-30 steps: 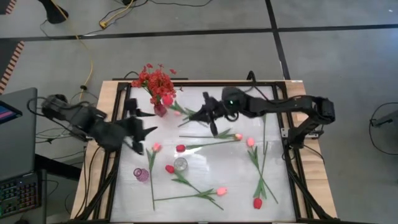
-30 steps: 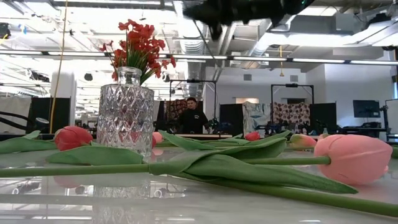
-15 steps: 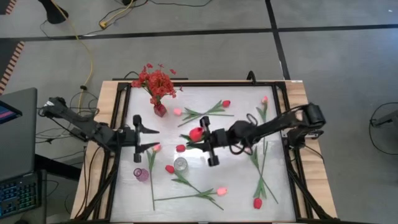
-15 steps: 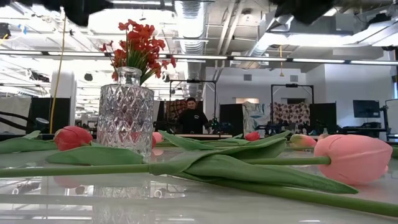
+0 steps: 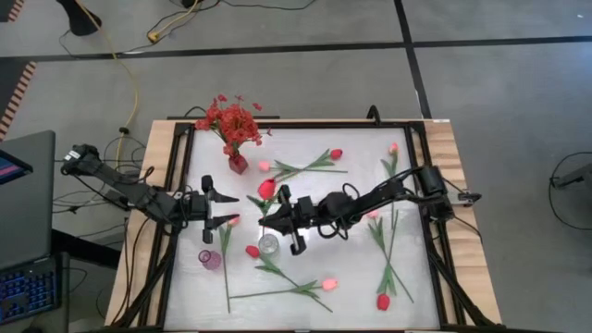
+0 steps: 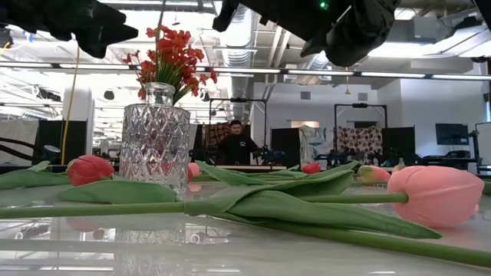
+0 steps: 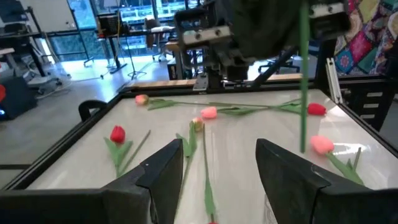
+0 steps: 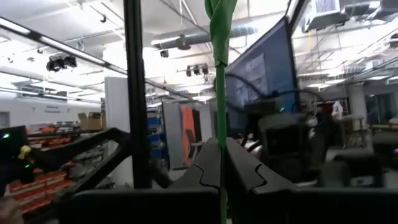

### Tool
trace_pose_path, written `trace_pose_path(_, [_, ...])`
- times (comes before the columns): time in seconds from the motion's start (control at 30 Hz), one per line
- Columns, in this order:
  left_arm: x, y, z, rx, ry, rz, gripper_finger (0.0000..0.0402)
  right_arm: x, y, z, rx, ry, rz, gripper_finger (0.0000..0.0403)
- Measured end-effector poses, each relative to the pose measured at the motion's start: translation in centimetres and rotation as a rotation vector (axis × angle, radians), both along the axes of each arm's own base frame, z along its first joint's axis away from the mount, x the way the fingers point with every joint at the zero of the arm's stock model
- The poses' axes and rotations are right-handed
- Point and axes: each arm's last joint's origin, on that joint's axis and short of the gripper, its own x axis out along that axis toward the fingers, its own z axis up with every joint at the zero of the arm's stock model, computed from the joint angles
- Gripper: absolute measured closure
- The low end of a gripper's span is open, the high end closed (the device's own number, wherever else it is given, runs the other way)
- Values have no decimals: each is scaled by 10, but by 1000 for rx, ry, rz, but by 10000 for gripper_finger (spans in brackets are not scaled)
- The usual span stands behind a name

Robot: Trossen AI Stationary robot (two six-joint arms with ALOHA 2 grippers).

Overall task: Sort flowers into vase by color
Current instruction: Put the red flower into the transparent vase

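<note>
My right gripper point(image 5: 276, 215) is shut on a red tulip point(image 5: 266, 190) in the middle of the table, just beyond the clear glass vase point(image 5: 268, 244). In the left wrist view the tulip's stem point(image 7: 303, 81) hangs straight down. My left gripper point(image 5: 222, 205) is open and empty, level at the table's left and pointing at the tulip. A small red vase point(image 5: 238, 165) at the far left holds the red blossom spray point(image 5: 231, 120). A small pink vase point(image 5: 211, 259) stands near left. Other tulips lie flat on the table. My right gripper pinches the tulip's green stem point(image 8: 220, 158) between its two fingers, which lie across it and come level from the table's right. The tulip is lifted clear and upright, bud on top, the lower stem point(image 7: 303, 124) hanging free below the fingers.
Loose tulips lie around: pink point(image 5: 233, 219), red point(image 5: 252, 251), pink point(image 5: 330, 284), red point(image 5: 383, 302), red point(image 5: 336, 154), pink point(image 5: 394, 148). A black frame point(image 5: 435, 268) edges the table. A laptop point(image 5: 23, 199) sits left of it. A person point(image 6: 235, 142) stands far behind.
My right gripper has carried the red tulip from the far part of the table, near the red vase, toward the near edge and left, ending beside the clear vase. It stayed shut on the stem. My left gripper has edged right and levelled out.
</note>
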Motion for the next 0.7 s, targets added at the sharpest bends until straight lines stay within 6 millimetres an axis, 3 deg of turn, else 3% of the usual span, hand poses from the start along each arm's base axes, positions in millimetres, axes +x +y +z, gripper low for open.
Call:
trace_pose_path(0.33, [0,0,0,5,0,0,212,3,21,-13,-42,111,-50,374])
trace_pose_path(0.7, [0,0,0,-1,0,0,212,6,19,-20,-82,176,-107,374])
